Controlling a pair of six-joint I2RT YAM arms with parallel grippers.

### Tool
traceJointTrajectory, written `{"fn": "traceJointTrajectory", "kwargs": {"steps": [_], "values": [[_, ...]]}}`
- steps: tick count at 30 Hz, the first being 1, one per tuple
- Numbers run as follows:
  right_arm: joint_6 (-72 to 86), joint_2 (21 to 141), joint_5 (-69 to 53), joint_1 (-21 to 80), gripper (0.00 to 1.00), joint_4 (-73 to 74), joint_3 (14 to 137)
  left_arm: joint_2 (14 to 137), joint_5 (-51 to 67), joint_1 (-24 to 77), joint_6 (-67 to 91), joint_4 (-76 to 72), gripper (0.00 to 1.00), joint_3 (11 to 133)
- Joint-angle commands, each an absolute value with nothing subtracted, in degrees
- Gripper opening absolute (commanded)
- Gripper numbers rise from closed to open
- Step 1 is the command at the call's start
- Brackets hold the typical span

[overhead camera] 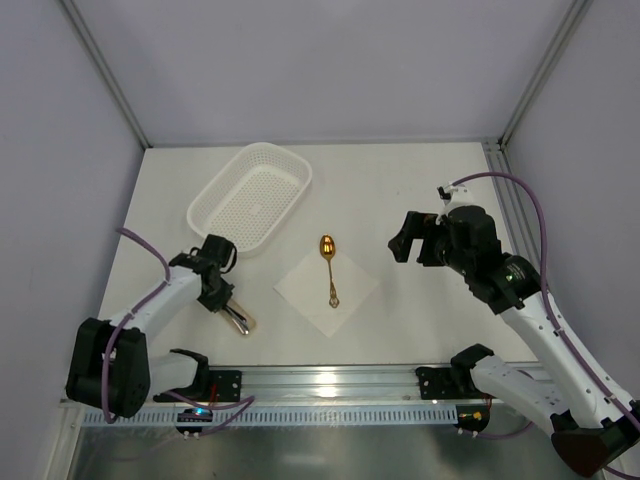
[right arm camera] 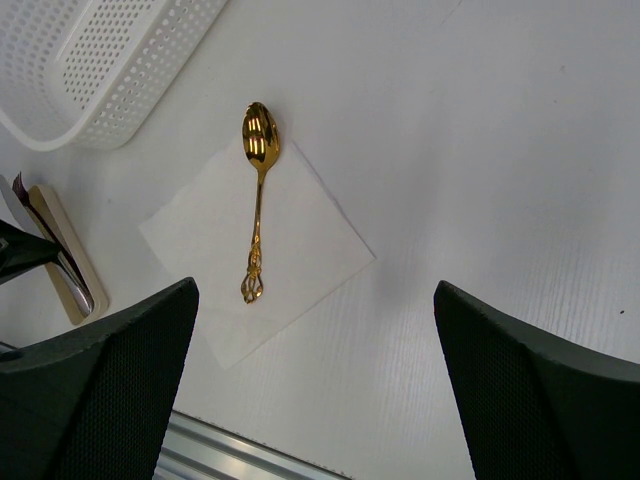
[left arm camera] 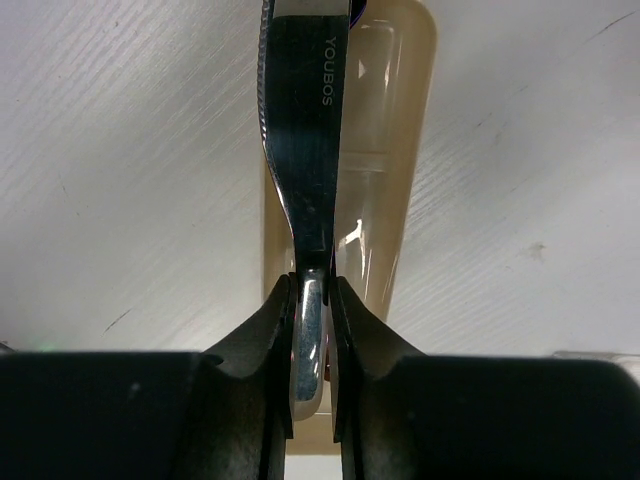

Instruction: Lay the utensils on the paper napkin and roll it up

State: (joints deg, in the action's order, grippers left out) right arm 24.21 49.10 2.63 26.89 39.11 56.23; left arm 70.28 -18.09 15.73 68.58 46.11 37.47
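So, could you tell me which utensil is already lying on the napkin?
The gold spoon, lying along the napkin; the silver utensil is pinched in the left gripper over the slab.

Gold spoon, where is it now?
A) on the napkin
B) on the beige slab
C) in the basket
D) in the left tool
A: the gold spoon lies along the napkin, bowl at its far corner; the left tool pinches a silver utensil instead.

top: overhead, far | left wrist: close, downward | right wrist: higher, shares paper napkin (right arm camera: 305,245) with top
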Motion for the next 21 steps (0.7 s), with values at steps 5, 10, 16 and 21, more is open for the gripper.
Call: {"fn": "traceJointTrajectory", "kwargs": {"steps": [5, 10, 16, 21], "values": [[24.7, 48.5, 2.1, 27.0, 1.0, 39.0, 56.3, 65.0, -20.8, 15.6, 67.1, 48.8, 0.0, 42.4], [24.3, 48.3, 2.8, 27.0, 1.0, 39.7, 57.0, 60.0, -20.1, 16.7, 62.7, 49.7, 0.0, 47.0], [24.2, 48.5, 3.1, 27.0, 1.0, 39.9, 57.7, 61.1, -22.1, 25.3, 61.0, 51.5, 0.0, 56.9], [24.2, 49.0, 3.2, 27.0, 1.0, 40.0, 58.2, 69.2, -21.8, 36.8, 58.5, 47.0, 0.0, 63.6]]}}
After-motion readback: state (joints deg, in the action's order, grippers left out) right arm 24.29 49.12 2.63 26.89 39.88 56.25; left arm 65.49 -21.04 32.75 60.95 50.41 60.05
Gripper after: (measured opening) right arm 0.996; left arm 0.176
